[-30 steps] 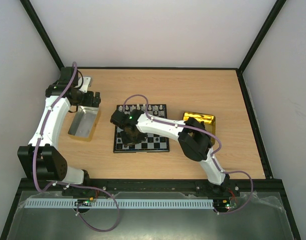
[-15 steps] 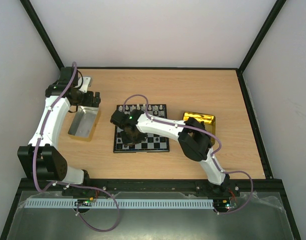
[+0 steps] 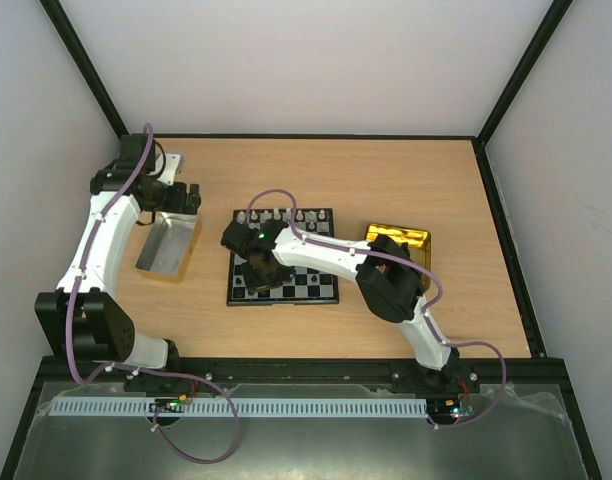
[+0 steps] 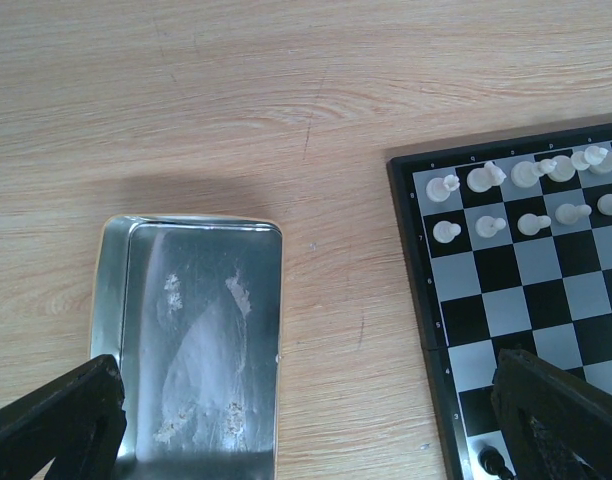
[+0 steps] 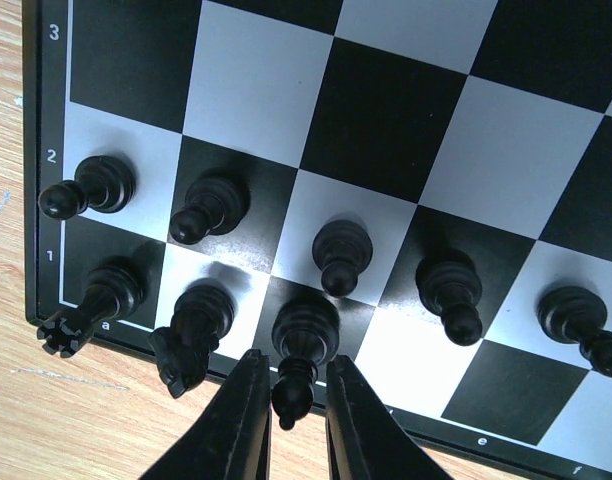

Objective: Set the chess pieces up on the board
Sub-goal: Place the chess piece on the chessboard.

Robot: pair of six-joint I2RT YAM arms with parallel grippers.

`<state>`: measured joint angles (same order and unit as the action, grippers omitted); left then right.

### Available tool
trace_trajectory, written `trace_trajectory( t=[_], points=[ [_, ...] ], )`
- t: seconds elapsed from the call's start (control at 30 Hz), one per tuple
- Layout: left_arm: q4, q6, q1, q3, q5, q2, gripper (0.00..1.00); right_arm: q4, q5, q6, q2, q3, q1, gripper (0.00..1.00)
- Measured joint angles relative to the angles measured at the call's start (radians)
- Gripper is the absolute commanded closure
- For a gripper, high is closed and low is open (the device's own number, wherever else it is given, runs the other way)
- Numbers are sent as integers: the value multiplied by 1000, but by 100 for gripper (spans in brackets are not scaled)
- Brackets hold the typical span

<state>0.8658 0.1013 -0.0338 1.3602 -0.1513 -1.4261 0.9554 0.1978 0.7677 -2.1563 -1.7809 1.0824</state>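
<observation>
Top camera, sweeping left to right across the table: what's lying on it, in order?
Silver tray → chessboard → gold tray.

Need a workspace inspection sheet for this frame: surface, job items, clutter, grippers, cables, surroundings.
Surface: wooden table.
Job's things: board mid-table; white pieces on its far two rows, black pieces on the near rows.
Clutter: silver tray left of board; gold tray right of it.
Grippers: left gripper open, by silver tray; right gripper narrow around one black piece, contact unclear.
Cables: purple cables along both arms.
Surroundings: white walls, black frame.
</observation>
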Motion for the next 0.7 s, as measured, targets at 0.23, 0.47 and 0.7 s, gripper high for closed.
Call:
trace_trajectory(
  t=[0.23, 0.47, 0.7],
  points=[
    [0, 0, 0, 0, -5, 0, 1, 0, 3, 0, 0, 0, 0, 85],
    [0, 0, 0, 0, -6, 0, 1, 2, 2, -1, 0, 0, 0, 81],
    [0, 0, 0, 0, -6, 0, 1, 13, 2, -2, 0, -19, 0, 80]
  ],
)
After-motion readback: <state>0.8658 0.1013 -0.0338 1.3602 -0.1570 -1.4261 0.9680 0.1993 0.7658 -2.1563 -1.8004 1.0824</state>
